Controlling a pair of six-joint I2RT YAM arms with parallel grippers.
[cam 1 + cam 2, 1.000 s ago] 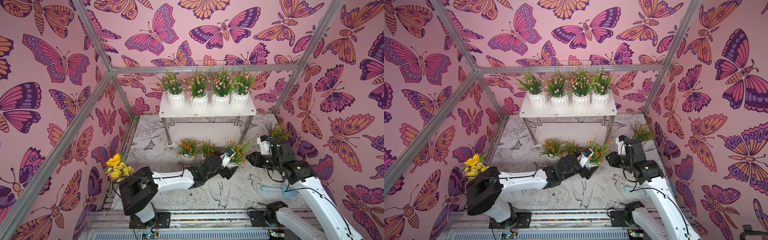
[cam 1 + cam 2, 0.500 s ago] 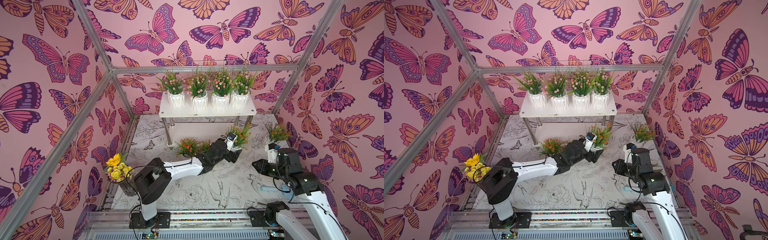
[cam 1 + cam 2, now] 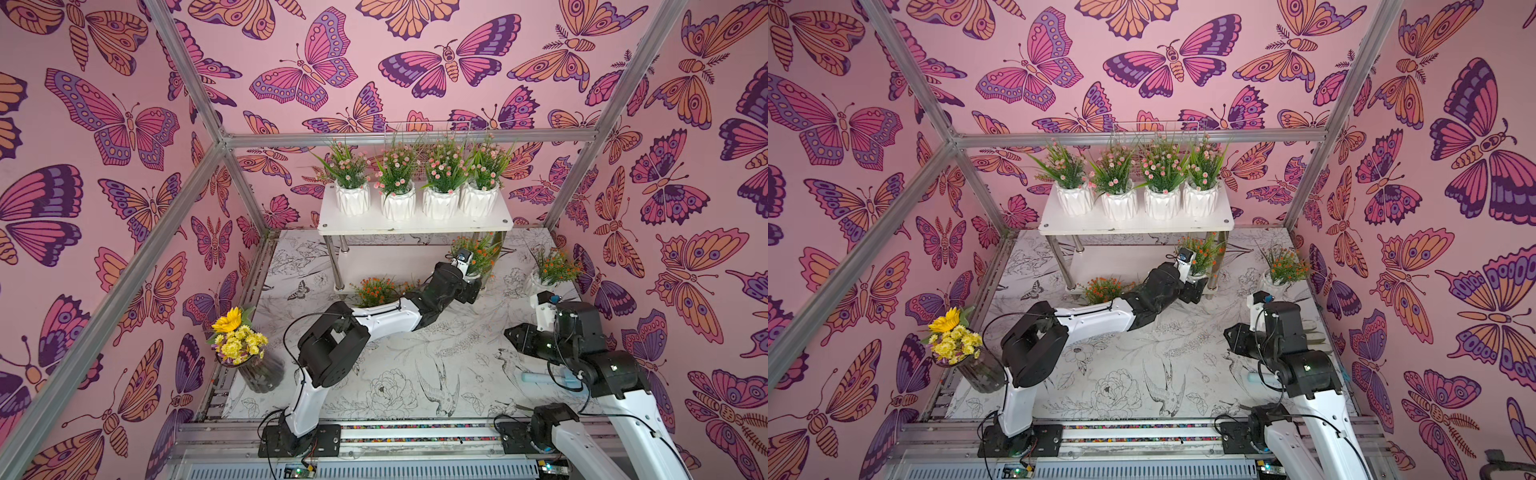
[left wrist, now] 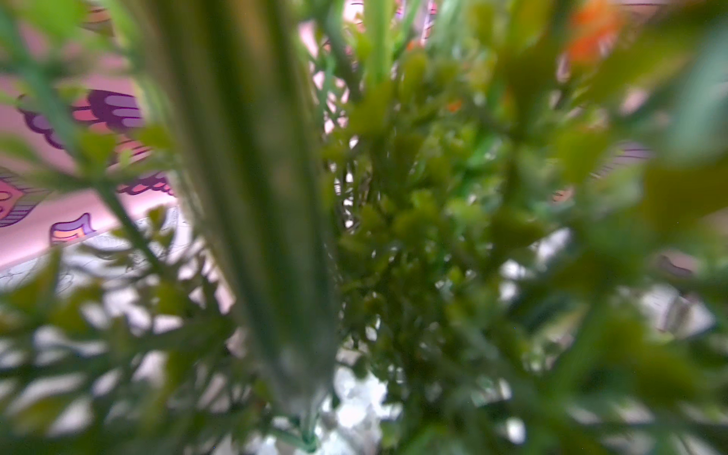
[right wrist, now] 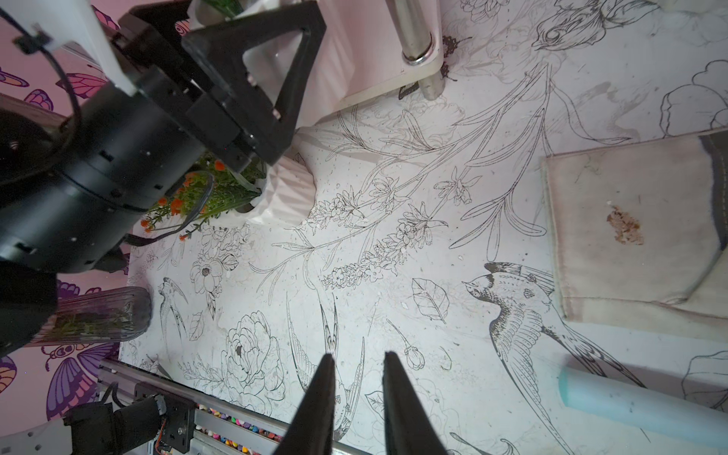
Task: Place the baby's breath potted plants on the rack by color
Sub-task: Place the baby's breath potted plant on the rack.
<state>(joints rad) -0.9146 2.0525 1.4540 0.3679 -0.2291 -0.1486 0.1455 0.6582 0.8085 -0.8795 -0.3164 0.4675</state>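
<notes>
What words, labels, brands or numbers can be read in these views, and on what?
None legible.
The butterfly walls and the table mat carry only drawings.
The white pots and the rack show no markings.
The circuit board below the front rail is too small to read.

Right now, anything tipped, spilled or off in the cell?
Nothing looks tipped or spilled. Odd bits: the cloth on the table's right side has a brown stain, a pale blue cylinder lies near it, and the left wrist view is smothered by foliage of the orange plant at the rack's lower tier.
</notes>
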